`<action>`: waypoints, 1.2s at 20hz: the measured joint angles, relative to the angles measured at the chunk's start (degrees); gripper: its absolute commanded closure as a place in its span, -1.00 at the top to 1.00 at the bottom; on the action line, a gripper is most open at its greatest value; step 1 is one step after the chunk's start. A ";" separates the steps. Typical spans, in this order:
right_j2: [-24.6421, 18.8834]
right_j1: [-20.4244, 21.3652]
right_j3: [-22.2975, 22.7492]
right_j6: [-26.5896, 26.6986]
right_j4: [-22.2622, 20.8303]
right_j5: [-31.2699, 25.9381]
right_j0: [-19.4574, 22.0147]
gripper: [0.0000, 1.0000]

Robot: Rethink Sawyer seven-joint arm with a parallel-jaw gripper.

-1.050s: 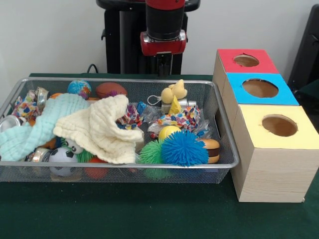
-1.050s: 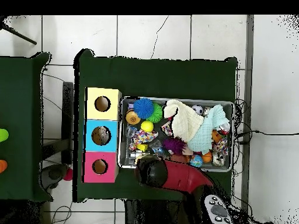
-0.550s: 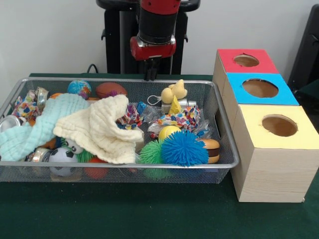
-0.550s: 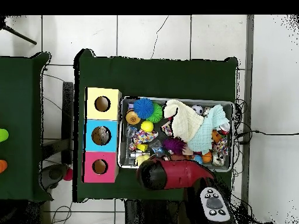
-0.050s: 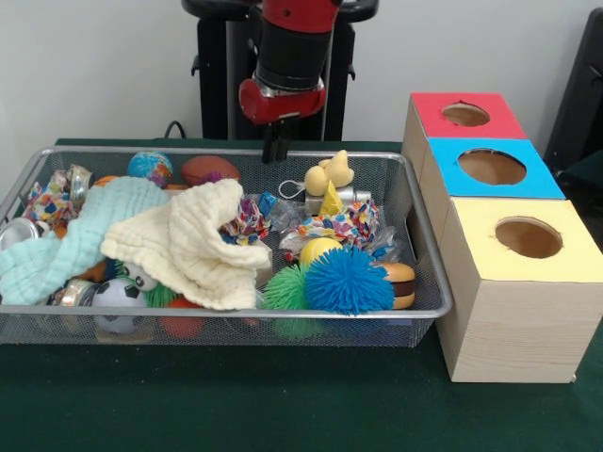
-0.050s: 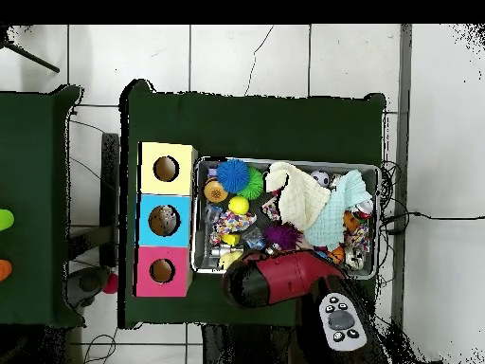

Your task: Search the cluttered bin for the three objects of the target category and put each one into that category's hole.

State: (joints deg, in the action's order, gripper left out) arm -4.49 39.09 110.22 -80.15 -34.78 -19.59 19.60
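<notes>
My gripper [image 5: 275,151] hangs at the upper middle of the front view, just over the far rim of the wire bin [image 5: 429,282], holding nothing; I cannot tell whether it is spread or closed. Below it lie a cream cloth [image 5: 193,245], a mint cloth [image 5: 80,231], a blue spiky ball [image 5: 349,280] and a toy burger [image 5: 400,282]. At right stand the red box [image 5: 466,115], blue box [image 5: 492,168] and yellow box [image 5: 528,240], each with a hole.

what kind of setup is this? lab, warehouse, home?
Most likely a robotics lab test cell: a green-covered table on a tiled floor, a wire bin of mixed toys and cloths, and a wooden sorting box with three colour-coded holes.
</notes>
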 measured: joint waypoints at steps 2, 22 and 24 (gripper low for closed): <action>-0.32 0.00 -0.07 0.00 -0.65 0.17 0.09 1.00; -6.73 -0.67 -2.68 0.00 -15.16 2.96 1.24 1.00; -7.24 -1.16 -2.90 -0.01 -16.30 4.15 1.73 1.00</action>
State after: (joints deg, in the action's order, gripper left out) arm -11.73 37.93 107.32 -80.16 -51.08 -15.44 21.33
